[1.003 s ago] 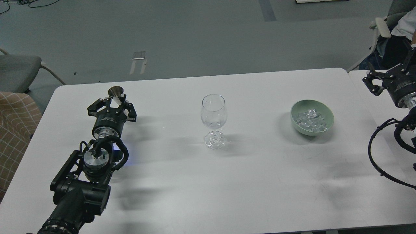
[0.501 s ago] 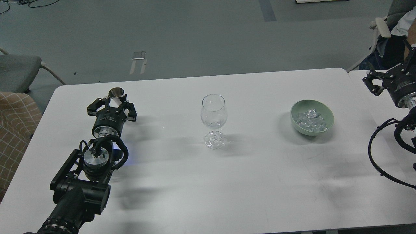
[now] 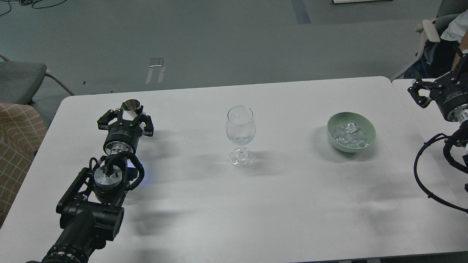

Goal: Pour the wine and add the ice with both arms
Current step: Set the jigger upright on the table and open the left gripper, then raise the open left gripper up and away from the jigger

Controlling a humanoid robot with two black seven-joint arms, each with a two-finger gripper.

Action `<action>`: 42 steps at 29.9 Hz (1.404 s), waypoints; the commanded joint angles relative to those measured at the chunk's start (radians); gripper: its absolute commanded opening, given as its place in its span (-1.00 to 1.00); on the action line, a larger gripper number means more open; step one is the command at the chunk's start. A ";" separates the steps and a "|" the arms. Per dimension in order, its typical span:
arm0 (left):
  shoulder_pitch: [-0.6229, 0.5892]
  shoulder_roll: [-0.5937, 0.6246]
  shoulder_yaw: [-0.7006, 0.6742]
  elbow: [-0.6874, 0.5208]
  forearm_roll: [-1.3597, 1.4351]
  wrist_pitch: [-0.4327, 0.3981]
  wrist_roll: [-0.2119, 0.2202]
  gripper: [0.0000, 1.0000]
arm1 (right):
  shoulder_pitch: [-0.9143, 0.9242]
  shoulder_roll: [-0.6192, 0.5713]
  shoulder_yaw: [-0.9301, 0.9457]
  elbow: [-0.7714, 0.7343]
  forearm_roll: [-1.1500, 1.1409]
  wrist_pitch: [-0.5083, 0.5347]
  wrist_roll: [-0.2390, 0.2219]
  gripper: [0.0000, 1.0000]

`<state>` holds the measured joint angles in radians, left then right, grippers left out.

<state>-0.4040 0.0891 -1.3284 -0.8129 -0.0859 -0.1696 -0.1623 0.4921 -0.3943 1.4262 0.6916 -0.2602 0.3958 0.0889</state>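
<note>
So the left gripper (image 3: 126,116) has its fingers spread around a small steel jigger (image 3: 131,106) at the far left of the white table (image 3: 204,204); can't tell if they touch. It's light, rigid and slick, so I'd squeeze its narrow waist. The wine glass (image 3: 240,135) mid-table is fragile and tippy. The ice (image 3: 348,136) sits in a green bowl (image 3: 363,126), slippery, pinch one chunk. The right gripper (image 3: 420,93) hangs spread, empty.

You have a single view, from the robot's head, looking forward and down across the white table (image 3: 256,204). It stands back enough to take in nearly the whole tabletop, the grey floor (image 3: 219,40) beyond, and both arms entering from the sides.
</note>
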 commanded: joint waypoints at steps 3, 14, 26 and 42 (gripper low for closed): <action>-0.001 -0.002 0.000 0.008 0.000 -0.001 0.003 0.08 | -0.003 -0.001 -0.001 -0.001 0.001 0.000 0.000 1.00; -0.001 -0.002 0.000 0.008 0.002 -0.001 0.003 0.24 | -0.003 0.000 -0.001 0.000 -0.001 0.000 0.000 1.00; -0.012 -0.005 0.000 -0.023 0.011 -0.014 -0.006 0.90 | -0.004 0.003 0.000 0.002 0.001 0.000 0.000 1.00; -0.007 0.029 0.018 -0.184 0.014 -0.022 -0.005 0.96 | 0.022 -0.011 0.003 0.008 0.002 0.003 -0.001 1.00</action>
<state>-0.4123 0.1001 -1.3090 -0.9528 -0.0727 -0.1850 -0.1627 0.5079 -0.4047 1.4295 0.6942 -0.2591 0.3977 0.0878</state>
